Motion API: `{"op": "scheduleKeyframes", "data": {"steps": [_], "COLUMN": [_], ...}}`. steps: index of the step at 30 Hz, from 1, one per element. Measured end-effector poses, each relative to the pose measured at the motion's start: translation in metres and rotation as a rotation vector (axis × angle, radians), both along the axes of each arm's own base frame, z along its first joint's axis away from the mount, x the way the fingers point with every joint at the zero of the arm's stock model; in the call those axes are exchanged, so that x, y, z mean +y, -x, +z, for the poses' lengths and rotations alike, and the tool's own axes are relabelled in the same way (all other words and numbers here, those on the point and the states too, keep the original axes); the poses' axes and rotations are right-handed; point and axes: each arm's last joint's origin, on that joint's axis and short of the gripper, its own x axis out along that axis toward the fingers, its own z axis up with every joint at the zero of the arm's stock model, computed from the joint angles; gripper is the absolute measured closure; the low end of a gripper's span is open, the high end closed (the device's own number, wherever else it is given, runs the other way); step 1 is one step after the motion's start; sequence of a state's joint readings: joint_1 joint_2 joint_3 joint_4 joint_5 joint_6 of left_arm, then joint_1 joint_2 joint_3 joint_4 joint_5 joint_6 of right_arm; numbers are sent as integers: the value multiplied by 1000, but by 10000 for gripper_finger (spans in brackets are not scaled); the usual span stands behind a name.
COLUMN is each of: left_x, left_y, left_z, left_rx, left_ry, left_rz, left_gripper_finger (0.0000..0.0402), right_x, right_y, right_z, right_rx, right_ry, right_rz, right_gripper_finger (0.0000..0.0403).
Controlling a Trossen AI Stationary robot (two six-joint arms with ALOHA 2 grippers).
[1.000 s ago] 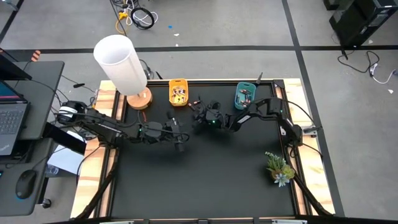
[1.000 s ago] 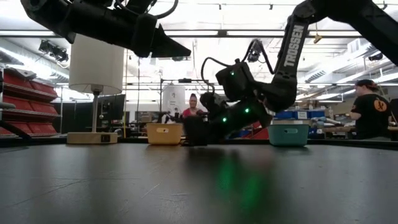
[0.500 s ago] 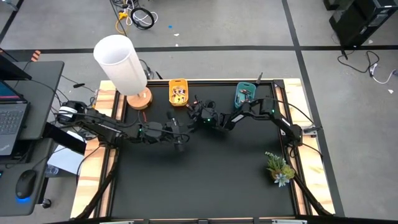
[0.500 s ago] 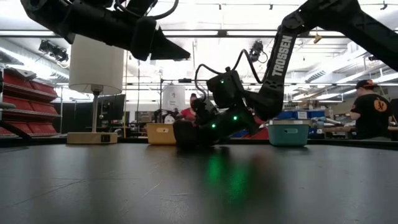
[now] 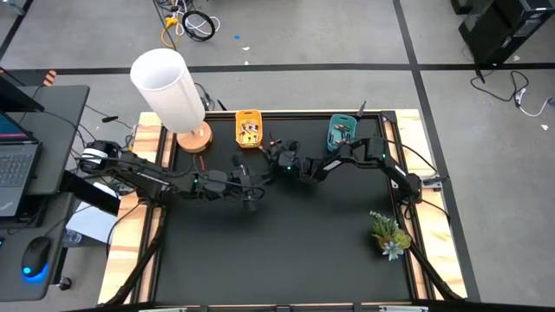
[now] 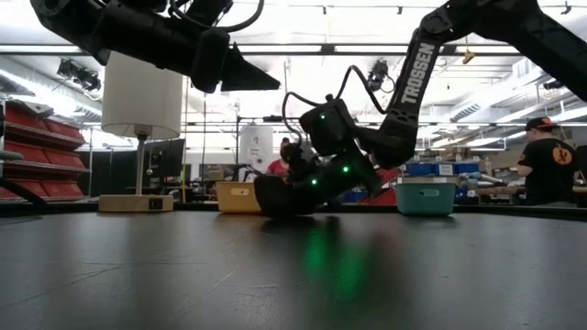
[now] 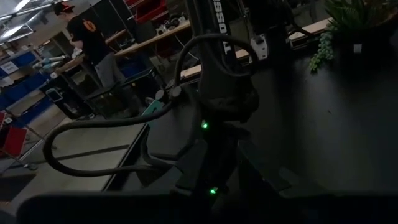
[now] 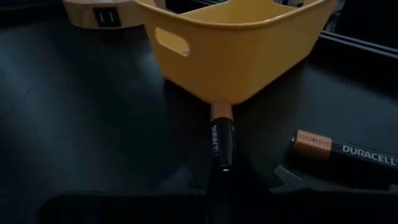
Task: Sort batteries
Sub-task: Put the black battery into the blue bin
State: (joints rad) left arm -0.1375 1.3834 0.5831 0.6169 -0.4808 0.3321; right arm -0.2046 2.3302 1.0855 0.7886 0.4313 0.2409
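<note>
- Right gripper (image 5: 276, 159), low on the counter (image 5: 286, 243) near its far edge, is open around a dark copper-ended battery (image 8: 222, 140) just before the yellow bin (image 8: 239, 43).
- A second battery (image 8: 345, 155) lies beside it.
- Left gripper (image 5: 251, 191) hovers nearby; finger state unclear.

Front half of black table (image 5: 286, 260) is bare: free passage there. Only obstacle on that side: small plant (image 5: 388, 234) near right edge. Back edge crowded: lamp (image 5: 173, 91) at back-left corner, yellow bin (image 5: 249, 128) beside it, teal bin (image 5: 341, 133) farther right. Gap btw bins partly blocked by right gripper (image 5: 276, 159), low on table just in front of yellow bin. Loose battery (image 8: 345, 154) lies on table beside it. Left gripper (image 5: 249, 192) hangs above table centre-left, room beneath it.
</note>
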Motion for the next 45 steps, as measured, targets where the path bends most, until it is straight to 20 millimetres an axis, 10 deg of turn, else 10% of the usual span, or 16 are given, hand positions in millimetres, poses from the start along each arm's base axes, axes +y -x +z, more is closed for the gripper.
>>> {"op": "scheduleKeyframes", "data": {"steps": [7, 14, 25, 33, 45], "left_x": [0, 0, 1, 1, -1], "left_y": [0, 2, 3, 3, 1], "left_z": [-1, -7, -11, -10, -5], "left_rx": [10, 67, 80, 66, -45], "left_ry": [-3, 11, 101, 102, 296], "left_rz": [7, 13, 36, 35, 24], "left_gripper_finger": [316, 316, 316, 316, 316], "right_x": [16, 31, 50, 49, 20], "right_y": [2, 25, 112, 156, 166], "right_z": [24, 92, 177, 183, 181], "right_rx": [93, 259, 416, 605, 805], "right_ry": [-44, -104, -156, -212, -356], "right_rz": [46, 79, -383, -609, -483], "right_gripper_finger": [354, 354, 354, 354, 354]}}
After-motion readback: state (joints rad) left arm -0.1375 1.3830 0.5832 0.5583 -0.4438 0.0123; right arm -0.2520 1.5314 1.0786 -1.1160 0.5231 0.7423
